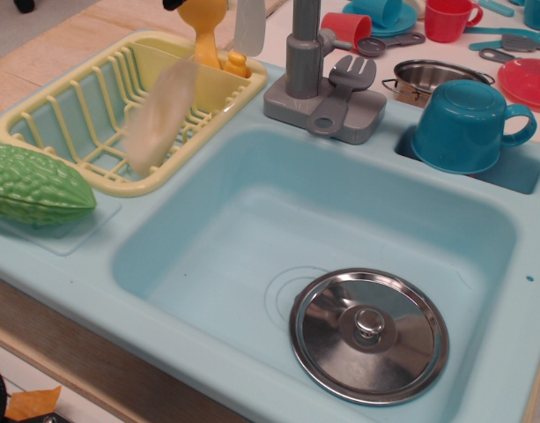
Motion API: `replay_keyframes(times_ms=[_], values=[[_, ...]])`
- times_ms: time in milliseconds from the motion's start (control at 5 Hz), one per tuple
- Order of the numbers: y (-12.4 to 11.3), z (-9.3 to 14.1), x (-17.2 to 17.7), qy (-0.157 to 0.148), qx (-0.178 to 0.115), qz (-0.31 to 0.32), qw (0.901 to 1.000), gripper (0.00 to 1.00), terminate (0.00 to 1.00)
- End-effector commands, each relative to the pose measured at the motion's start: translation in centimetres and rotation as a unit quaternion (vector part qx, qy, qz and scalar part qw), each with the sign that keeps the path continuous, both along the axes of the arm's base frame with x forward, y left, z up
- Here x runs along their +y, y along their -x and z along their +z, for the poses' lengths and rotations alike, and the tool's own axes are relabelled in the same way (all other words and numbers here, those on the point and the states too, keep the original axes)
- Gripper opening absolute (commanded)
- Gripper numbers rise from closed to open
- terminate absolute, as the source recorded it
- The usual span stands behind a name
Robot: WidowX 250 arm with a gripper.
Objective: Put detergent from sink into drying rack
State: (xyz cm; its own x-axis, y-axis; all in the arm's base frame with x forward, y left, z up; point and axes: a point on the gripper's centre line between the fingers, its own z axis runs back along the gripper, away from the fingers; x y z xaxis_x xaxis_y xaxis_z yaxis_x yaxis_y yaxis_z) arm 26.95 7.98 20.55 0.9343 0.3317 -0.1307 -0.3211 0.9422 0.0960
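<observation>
The detergent (159, 115), a cream-white bottle, shows as a motion-blurred streak over the front right part of the pale yellow drying rack (120, 183). It is tilted and free of any grip. The light-blue sink (243, 229) holds no bottle. Of my gripper only a black sliver (177, 3) shows at the top edge, above the rack. Its fingers are out of frame, and it is well apart from the bottle.
A steel lid (368, 335) lies in the sink at the front right. A yellow-orange utensil (203, 26) stands in the rack's side compartment. A green gourd (32, 185) lies left of the sink, a grey faucet (305, 62) stands behind it, and a blue cup (468, 123) sits at the right.
</observation>
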Motion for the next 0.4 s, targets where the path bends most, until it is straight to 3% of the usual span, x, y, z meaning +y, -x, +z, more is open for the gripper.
replay_keyframes(times_ms=[0, 200], values=[[-0.09, 1.27, 0.2, -0.005, -0.023, 0.003, 0.9997, 1.0, 0.0], [-0.09, 1.27, 0.2, -0.005, -0.023, 0.003, 0.9997, 1.0, 1.0]])
